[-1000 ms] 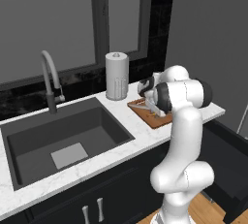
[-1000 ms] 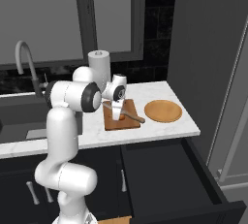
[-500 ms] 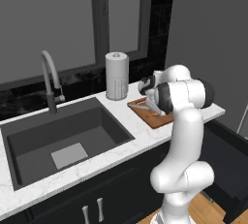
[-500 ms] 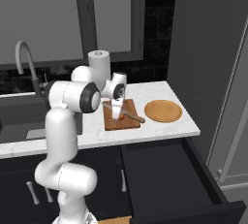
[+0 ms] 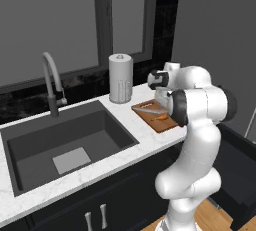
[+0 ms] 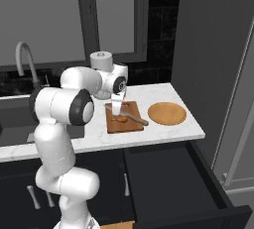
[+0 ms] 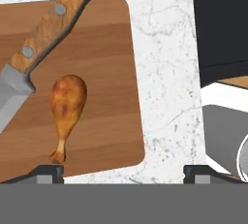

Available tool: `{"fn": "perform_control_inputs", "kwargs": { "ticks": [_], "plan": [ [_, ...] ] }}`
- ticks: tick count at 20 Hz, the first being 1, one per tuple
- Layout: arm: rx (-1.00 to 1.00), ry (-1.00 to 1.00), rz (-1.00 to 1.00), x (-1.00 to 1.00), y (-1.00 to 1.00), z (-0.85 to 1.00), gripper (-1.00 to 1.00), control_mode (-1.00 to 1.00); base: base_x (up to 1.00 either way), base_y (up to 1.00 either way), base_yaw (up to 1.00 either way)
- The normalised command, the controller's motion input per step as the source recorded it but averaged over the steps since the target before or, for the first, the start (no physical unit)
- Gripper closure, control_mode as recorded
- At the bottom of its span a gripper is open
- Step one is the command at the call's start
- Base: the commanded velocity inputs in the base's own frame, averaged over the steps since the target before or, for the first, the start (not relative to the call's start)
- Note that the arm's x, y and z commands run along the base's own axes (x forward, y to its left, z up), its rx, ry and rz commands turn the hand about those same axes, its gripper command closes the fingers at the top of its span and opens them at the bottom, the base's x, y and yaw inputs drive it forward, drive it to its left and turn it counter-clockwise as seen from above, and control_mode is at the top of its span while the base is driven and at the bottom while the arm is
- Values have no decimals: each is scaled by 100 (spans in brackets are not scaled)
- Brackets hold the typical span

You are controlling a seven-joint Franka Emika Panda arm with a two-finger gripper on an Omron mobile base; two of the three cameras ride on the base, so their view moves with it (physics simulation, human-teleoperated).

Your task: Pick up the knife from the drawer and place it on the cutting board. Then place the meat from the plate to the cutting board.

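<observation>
Here the jaws stand wide over the cutting board (image 7: 97, 72) — meat (image 7: 68, 106) free, knife (image 7: 43, 48) blade cut off.

White arm bent forward at the elbow, wrist angled downward; gripper (image 6: 119, 115) pointing straight down, jaws spread wide, nothing held

Reddish-brown cutting board (image 7: 97, 72) with wood grain. Orange-brown meat (image 7: 68, 104); grey-bladed knife (image 7: 43, 39) with a tan handle. White, grey-veined marble surface (image 7: 164, 72).

even soft rendered light, dim dark surrounds, sharp, no glare.
</observation>
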Motion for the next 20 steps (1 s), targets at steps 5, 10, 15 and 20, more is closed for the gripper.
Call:
{"fn": "perform_control_inputs", "kwargs": {
  "ticks": [5,10,15,20],
  "plan": [
    [0,-26,-1,-100,0,20,-100,-100,0,0,0],
    [0,-38,0,-100,0,1,-100,-100,0,0,0],
    [-1,-39,0,-73,0,70,-100,-100,0,0,0],
    [-7,-22,-4,-50,0,100,-100,-100,0,0,0]
  ]
}}
